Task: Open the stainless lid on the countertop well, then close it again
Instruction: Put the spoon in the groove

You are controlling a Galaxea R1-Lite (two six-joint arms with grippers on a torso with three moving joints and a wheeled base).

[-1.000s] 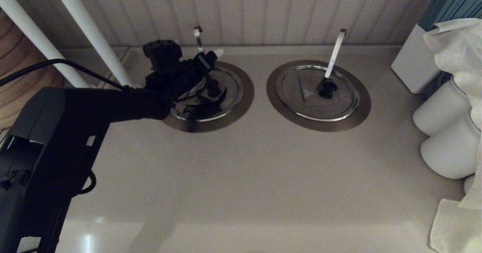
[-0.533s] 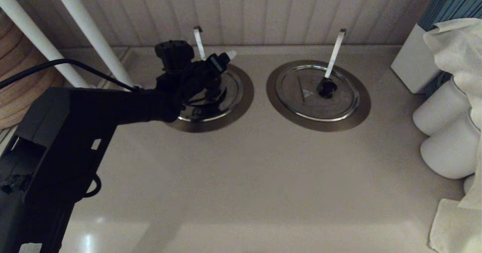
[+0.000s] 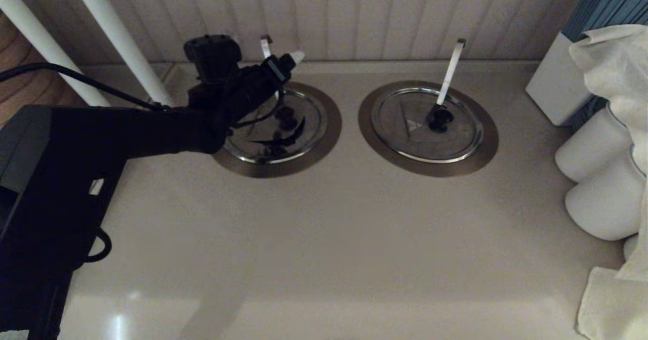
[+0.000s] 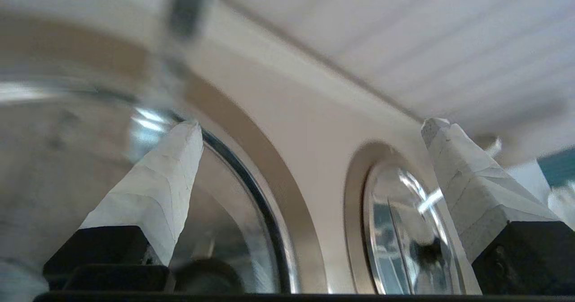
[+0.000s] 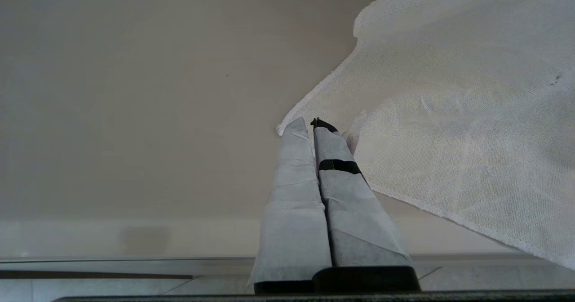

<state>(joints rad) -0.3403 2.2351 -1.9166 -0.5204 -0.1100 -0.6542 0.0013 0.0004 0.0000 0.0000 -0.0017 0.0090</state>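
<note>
The stainless lid lies flat in the countertop well, inside the wide steel flange. Its black knob is free, and the slim hook-tipped handle rises at its far edge. My left gripper hovers open above the lid's far-left part with nothing between its fingers. In the left wrist view this gripper is wide open over the lid, whose knob shows low between the fingers. My right gripper is shut and empty over bare counter, out of the head view.
The twin lid with the slim white handle sits to the right. White rolls and a draped cloth crowd the right side. White poles stand at back left. A white cloth lies beside the right gripper.
My left gripper swung right over the lid, then rose and drew back to the left. The lid has stayed flat in the well.
</note>
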